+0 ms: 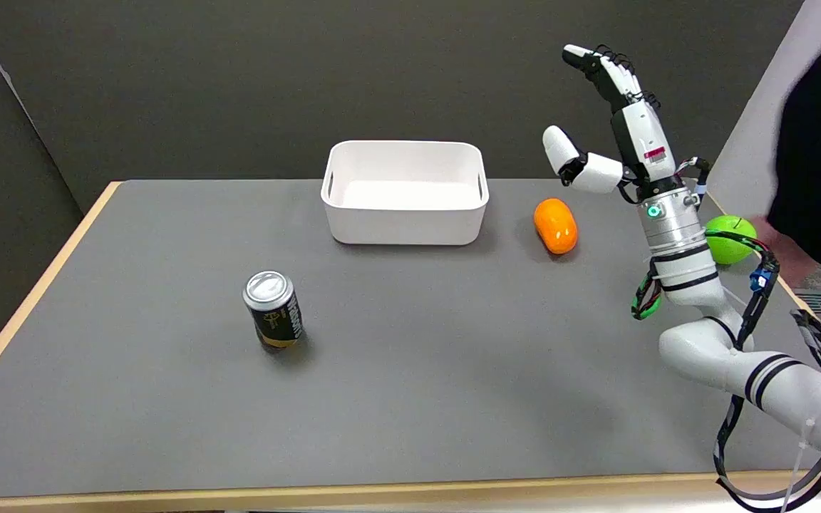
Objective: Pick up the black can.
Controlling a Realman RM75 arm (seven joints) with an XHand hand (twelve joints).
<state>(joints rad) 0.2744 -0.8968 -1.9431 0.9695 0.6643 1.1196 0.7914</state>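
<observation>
Fingers (606, 71) of my right hand (613, 128) are stretched out and spread, thumb jutting to the left, holding nothing. I see the hand raised in the air at the right side of the scene, palm facing left, on a white arm (738, 356) that bends in from the near right corner. The black can (273, 310) stands upright on the grey table (453, 399), left of centre and well apart from the hand, its silver top showing. A white bin (405, 214) sits farther back near the middle. An orange fruit (555, 225) lies to the bin's right, below the hand. A green apple (730, 239) shows just behind the wrist, at the table's right edge.
</observation>
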